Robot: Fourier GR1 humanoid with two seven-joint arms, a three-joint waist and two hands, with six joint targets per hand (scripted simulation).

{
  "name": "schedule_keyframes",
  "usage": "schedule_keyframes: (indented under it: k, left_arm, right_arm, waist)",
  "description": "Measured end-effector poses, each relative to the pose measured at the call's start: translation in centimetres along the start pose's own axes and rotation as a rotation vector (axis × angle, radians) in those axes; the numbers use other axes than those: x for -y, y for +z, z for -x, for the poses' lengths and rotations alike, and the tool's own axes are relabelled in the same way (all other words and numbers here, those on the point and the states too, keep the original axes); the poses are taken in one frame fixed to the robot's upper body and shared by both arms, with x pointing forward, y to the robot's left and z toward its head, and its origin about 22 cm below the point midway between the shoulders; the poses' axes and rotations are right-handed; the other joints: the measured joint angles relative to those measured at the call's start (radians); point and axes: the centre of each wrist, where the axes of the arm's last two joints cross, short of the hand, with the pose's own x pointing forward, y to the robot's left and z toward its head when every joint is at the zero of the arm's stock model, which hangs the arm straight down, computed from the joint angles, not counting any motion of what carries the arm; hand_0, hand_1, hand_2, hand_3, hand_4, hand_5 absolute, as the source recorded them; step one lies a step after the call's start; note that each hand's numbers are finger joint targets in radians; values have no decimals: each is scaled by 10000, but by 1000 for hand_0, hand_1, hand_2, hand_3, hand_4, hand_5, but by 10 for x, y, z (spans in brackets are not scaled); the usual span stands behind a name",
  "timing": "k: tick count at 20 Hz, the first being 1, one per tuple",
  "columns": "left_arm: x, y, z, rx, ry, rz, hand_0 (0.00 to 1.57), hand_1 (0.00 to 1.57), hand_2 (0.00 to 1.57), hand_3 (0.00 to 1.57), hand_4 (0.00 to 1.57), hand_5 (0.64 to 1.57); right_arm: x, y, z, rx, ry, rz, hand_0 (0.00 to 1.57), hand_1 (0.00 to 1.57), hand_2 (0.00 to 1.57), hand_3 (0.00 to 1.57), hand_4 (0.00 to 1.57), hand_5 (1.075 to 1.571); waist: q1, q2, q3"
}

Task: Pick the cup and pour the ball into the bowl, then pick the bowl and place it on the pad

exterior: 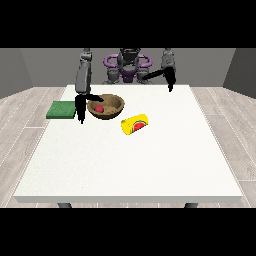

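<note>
A brown bowl (pixel 107 106) stands on the white table (pixel 130 165) at the back left, and a red ball (pixel 99 108) lies inside it. A yellow cup (pixel 135 124) with a red mark lies on its side just right of the bowl, in front of it. The green pad (pixel 61 109) lies at the table's left edge. The hand at the view's left (pixel 81 107) hangs beside the bowl's left rim with fingers pointing down and its thumb reaching over the rim; it holds nothing that I can see. The hand at the view's right (pixel 170 82) hangs over the far edge, away from everything.
The robot's torso (pixel 128 67) stands behind the table's far edge. The wooden floor surrounds the table. White tabletop stretches from the cup to the front edge.
</note>
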Motion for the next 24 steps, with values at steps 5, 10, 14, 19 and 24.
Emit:
schedule_keyframes:
  k: [5,10,14,19,24]
  left_arm:
    - [-6,8,15,-592,4,2,0,0,0,0,0,1564]
    - [-16,17,27,-878,108,-29,0,0,0,0,0,1565]
    - [-26,16,27,-757,139,-95,0,0,0,0,0,1567]
    - [-27,13,23,-593,225,39,0,0,0,0,0,1569]
    - [-40,18,33,-983,326,-55,0,0,0,0,0,1570]
  right_arm:
    - [-26,-7,5,-841,-156,44,0,0,0,0,347,1546]
    - [-49,-5,17,-1352,-258,-71,0,0,0,0,354,1546]
    - [-48,0,23,-1565,262,291,1571,1571,1571,1571,960,1556]
    - [-36,0,20,-1952,1684,875,1571,1571,1571,1571,1034,1551]
    - [-39,-9,13,-3168,2395,1362,1571,1571,1571,1571,1019,1554]
  waist:
    - [-78,-518,87]
    - [-221,-732,160]
    - [-134,-686,73]
    - [79,-774,-39]
    - [19,-1035,94]
